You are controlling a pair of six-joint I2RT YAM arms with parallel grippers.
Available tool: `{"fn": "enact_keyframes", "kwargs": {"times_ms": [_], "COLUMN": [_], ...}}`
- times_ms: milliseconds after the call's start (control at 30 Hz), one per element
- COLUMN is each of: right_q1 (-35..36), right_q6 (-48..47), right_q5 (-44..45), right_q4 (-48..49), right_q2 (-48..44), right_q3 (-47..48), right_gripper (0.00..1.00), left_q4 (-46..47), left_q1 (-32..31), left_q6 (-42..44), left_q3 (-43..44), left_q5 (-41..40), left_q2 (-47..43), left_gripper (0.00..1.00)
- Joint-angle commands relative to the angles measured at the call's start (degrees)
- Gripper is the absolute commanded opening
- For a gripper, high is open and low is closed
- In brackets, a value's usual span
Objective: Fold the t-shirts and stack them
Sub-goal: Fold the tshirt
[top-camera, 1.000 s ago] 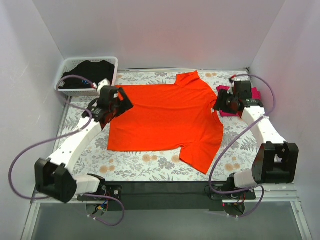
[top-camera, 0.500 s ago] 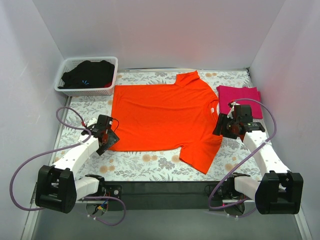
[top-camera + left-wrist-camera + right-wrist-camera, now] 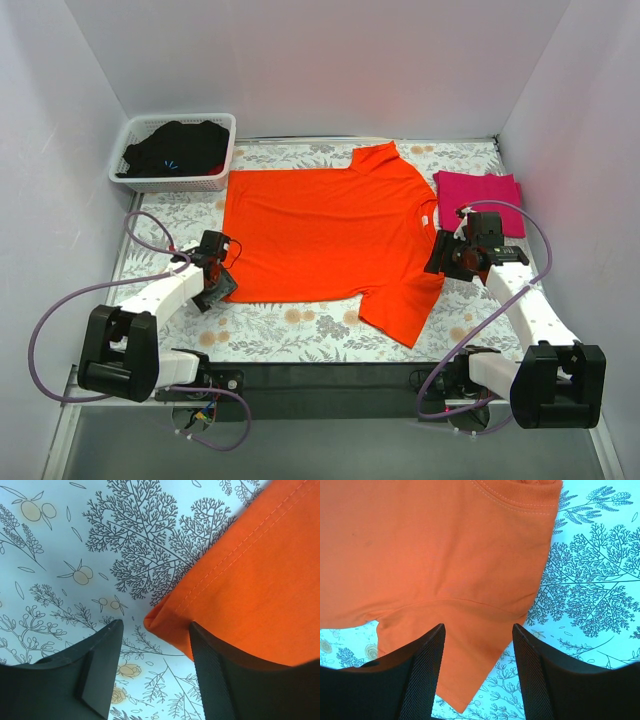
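Observation:
A bright orange t-shirt [image 3: 330, 235] lies spread flat in the middle of the floral table. A magenta-pink t-shirt [image 3: 480, 188] lies folded at the back right. My left gripper [image 3: 215, 282] is low at the orange shirt's near left hem corner [image 3: 167, 625]. Its jaws are open, and that corner lies between them, close to the right finger [image 3: 220, 680]. My right gripper [image 3: 447, 255] hovers open over the shirt's right side. In the right wrist view the sleeve [image 3: 470, 645] lies below and between the gripper's [image 3: 478, 627] two fingers, ungripped.
A white basket [image 3: 215, 125] holding dark cloth stands at the back left corner. White walls close in the table on the left, back and right. Bare floral table surface [image 3: 300, 325] shows along the near edge, in front of the shirt.
Both arms have drawn back toward me. The left gripper came from the shirt's far left edge to its near hem corner. The right gripper left the pink shirt for the orange sleeve.

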Motion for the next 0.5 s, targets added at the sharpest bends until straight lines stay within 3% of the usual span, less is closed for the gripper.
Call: {"fn": "enact_keyframes", "kwargs": {"times_ms": [0,467], "right_q1": [-0.02,-2.13], "right_q6": [0.53,3.95], "right_q5": [1.24,4.06], "right_q4": [0.26,4.21], "right_q2": [0.34,3.24], "right_q3": [0.21,-5.41], "right_gripper": [0.53,0.46], "left_q4": [1.90,5.07], "left_q1": [0.49,0.67], "left_q6": [1.31,2.62], "left_q3": [-0.17,-2.19], "left_q5": [-0.18,2.11], "left_q2": [1.49,1.41], "left_gripper": [0.49,0.22]}}
